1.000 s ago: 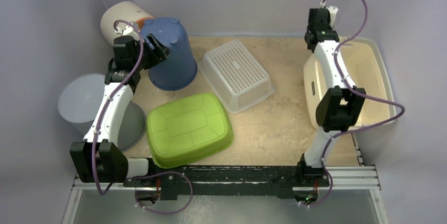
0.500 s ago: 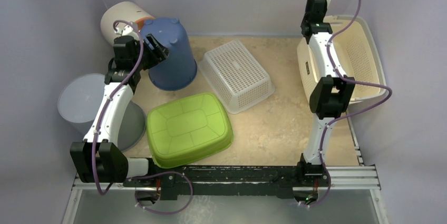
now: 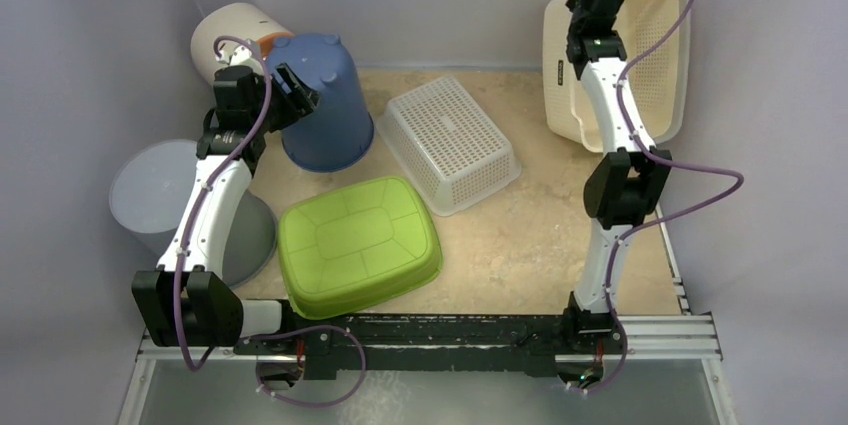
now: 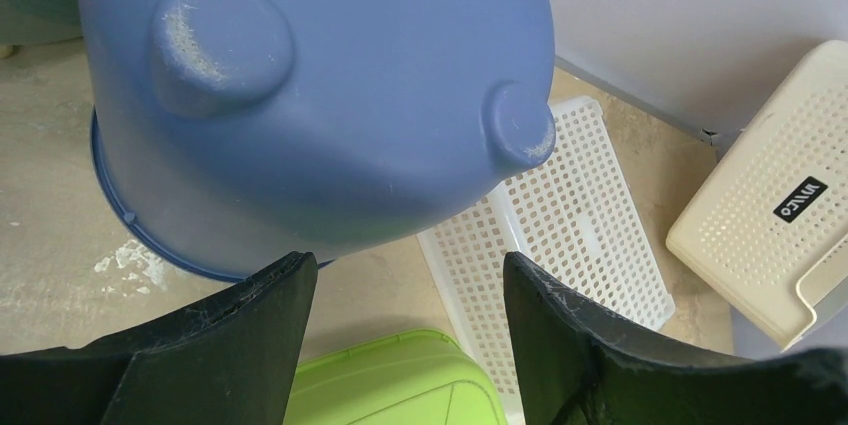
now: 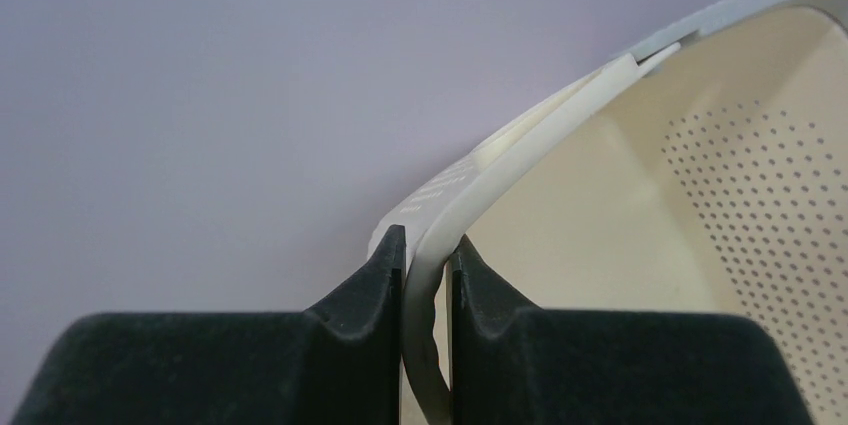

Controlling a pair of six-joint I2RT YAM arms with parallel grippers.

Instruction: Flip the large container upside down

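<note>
One right tool pinching cream basket rim (thin, perforated plastic).

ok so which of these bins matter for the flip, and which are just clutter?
In the job: cream basket, clamped at its rim by the right gripper.
Lying about: blue bucket, white mesh basket, green tub, grey bin, white drum.

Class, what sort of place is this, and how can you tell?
Likely a robot test cell: bare lilac walls enclose a sandy table, arm bases sit on a metal rail, the right gripper grips a cream basket.
</note>
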